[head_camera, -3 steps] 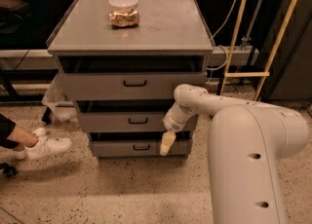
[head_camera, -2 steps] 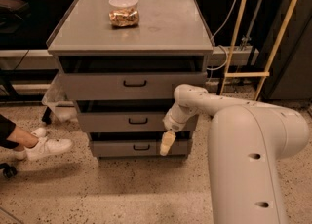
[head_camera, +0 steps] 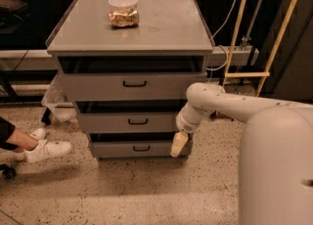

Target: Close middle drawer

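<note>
The grey metal cabinet (head_camera: pixel 132 33) has three drawers, and all stand pulled out a little. The middle drawer (head_camera: pixel 110 122) has a flat grey front with a small dark centre handle (head_camera: pixel 138 121) and a dark gap above it. My gripper (head_camera: pixel 178 144) hangs from the white arm (head_camera: pixel 205 102) at the right end of the cabinet front. It sits just below the middle drawer's right corner, in front of the lowest drawer (head_camera: pixel 117 148). It holds nothing that I can see.
A clear tub of snacks (head_camera: pixel 123 11) stands on the cabinet top. A person's leg and white shoe (head_camera: pixel 46 150) lie on the floor at left. A clear bin (head_camera: pixel 55 102) is beside the cabinet. A yellow wooden frame (head_camera: pixel 247 74) and cables stand at right.
</note>
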Motion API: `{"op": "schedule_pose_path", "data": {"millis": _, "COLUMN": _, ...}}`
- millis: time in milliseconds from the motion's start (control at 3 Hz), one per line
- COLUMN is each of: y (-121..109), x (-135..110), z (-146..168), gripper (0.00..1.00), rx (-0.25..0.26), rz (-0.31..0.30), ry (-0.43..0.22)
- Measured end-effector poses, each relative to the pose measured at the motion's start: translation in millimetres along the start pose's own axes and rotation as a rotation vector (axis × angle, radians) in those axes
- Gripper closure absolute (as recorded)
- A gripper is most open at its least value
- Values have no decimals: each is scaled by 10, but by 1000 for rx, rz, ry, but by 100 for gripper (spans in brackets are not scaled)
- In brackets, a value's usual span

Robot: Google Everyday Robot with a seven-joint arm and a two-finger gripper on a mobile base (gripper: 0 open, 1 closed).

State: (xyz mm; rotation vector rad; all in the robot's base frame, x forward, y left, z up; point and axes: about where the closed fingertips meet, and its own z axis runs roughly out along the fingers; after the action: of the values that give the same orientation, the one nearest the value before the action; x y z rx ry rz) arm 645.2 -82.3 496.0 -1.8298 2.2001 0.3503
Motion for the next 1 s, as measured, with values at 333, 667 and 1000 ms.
{"op": "schedule_pose_path", "data": {"millis": 333, "y": 206, "x": 278, "z": -746, "gripper": 0, "rx": 168, "rz": 132, "ry": -8}}
{"op": "schedule_pose_path", "data": {"millis": 667, "y": 575, "x": 523, "z": -1482, "gripper": 0, "rx": 348, "rz": 269, "ry": -55}}
{"op": "schedule_pose_path", "data": {"millis": 1000, "y": 1105, "x": 553, "z": -2077, "gripper": 0, "rx": 515, "rz": 354, "ry": -106}}
